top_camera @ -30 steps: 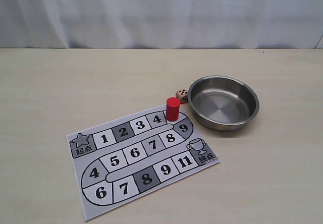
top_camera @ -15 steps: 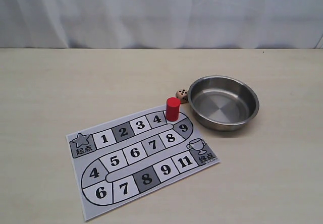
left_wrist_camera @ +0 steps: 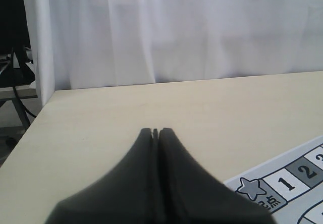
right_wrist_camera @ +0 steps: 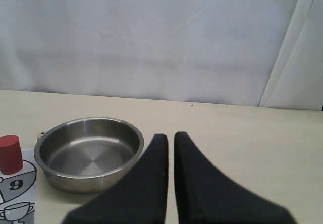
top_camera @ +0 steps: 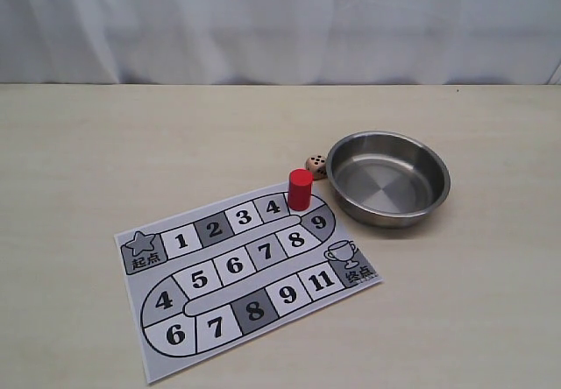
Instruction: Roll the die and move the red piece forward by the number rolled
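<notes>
The die point(top_camera: 316, 165) lies on the table between the steel bowl point(top_camera: 386, 215) and the far edge of the game board point(top_camera: 216, 297), showing dark pips. Upright on the board's far curve, between squares 4 and 9, stands the red piece point(top_camera: 300, 188); it also shows in the right wrist view as the red piece point(right_wrist_camera: 10, 153), beside the bowl point(right_wrist_camera: 75, 181). Neither gripper appears in the exterior view. My left gripper point(left_wrist_camera: 155, 131) is shut and empty above bare table near the board's star corner point(left_wrist_camera: 252, 188). My right gripper point(right_wrist_camera: 170, 135) is shut but for a thin slit, empty, beside the bowl.
White curtain runs along the table's far edge. The table's left edge point(left_wrist_camera: 25, 138) shows in the left wrist view, with a dark stand beyond it. Bare tabletop surrounds the board and bowl.
</notes>
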